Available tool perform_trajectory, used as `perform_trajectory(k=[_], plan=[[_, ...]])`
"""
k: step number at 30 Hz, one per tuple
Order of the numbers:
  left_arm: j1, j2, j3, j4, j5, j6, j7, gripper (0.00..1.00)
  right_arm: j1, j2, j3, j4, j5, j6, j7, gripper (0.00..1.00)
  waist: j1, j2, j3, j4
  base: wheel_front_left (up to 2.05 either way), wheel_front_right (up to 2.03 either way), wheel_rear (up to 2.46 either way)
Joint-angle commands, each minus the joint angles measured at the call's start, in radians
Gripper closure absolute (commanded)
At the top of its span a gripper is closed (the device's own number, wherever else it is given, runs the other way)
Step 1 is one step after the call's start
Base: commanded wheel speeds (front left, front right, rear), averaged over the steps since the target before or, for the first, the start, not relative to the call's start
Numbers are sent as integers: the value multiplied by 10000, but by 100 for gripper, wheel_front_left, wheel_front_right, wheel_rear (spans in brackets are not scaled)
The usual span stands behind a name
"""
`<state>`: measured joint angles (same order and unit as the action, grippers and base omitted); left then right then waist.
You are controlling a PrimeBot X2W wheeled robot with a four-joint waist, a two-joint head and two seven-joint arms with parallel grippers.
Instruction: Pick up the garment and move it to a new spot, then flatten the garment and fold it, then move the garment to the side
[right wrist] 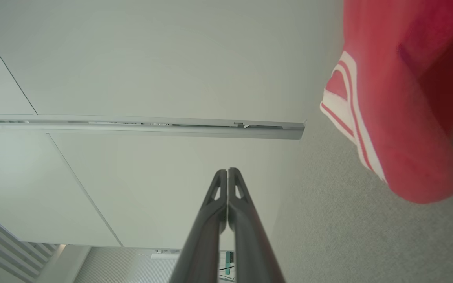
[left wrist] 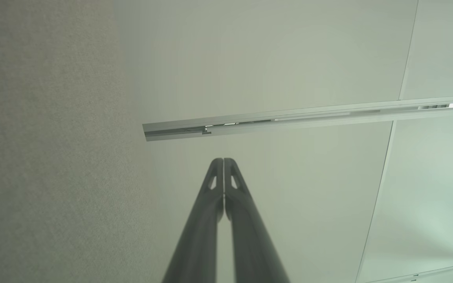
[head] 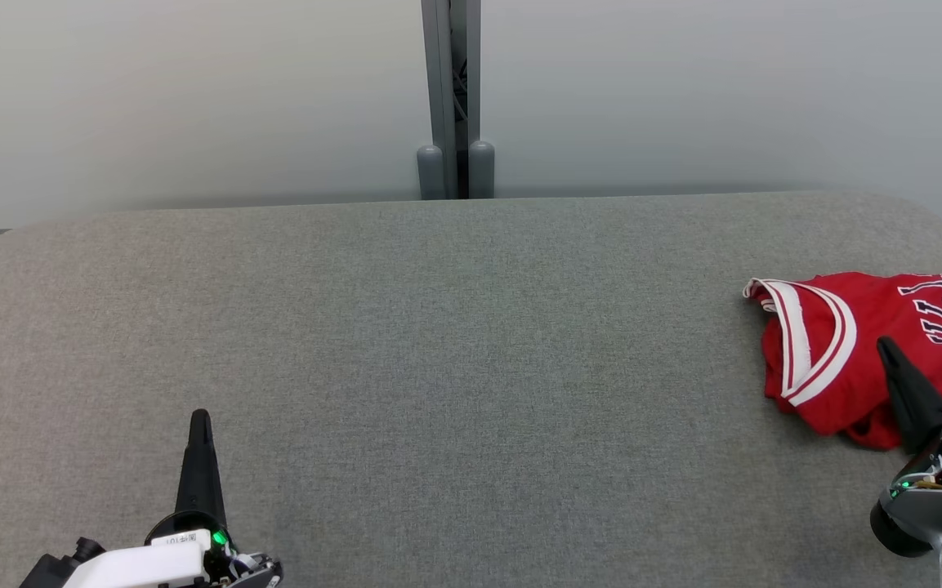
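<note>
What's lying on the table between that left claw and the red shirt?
Nothing: in the head view, only bare grey fabric tabletop stretches from the shut left claw to the crumpled red jersey shirt with white striped trim.

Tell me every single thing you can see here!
red jersey shirt with white striped trim and dark lettering: one, red and white, crumpled at the table's right edge
grey fabric-covered table: one, grey, across the middle
pale wall panels: two, off-white, behind the table
grey metal post: one, grey, between the panels
left fingers: two, dark, lower left, shut together, holding nothing
right fingers: two, dark, lower right by the shirt, shut together, holding nothing
</note>
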<state>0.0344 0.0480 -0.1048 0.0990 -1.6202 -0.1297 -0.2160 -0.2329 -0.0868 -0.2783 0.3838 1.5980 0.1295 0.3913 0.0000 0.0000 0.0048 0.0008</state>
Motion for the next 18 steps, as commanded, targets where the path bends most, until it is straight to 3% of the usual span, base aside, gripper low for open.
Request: perform_trajectory(k=[1, 18], plan=[[-149, 19, 45, -4, -13, -46, -5, 100, -31, -8, -15, 29, -23, 21, 61, 100, 0, 0, 0, 0, 0, 0, 0], [-149, 19, 44, -5, -14, -46, -6, 100, -43, 18, -83, 27, -90, 21, 94, 100, 0, 0, 0, 0, 0, 0, 0]])
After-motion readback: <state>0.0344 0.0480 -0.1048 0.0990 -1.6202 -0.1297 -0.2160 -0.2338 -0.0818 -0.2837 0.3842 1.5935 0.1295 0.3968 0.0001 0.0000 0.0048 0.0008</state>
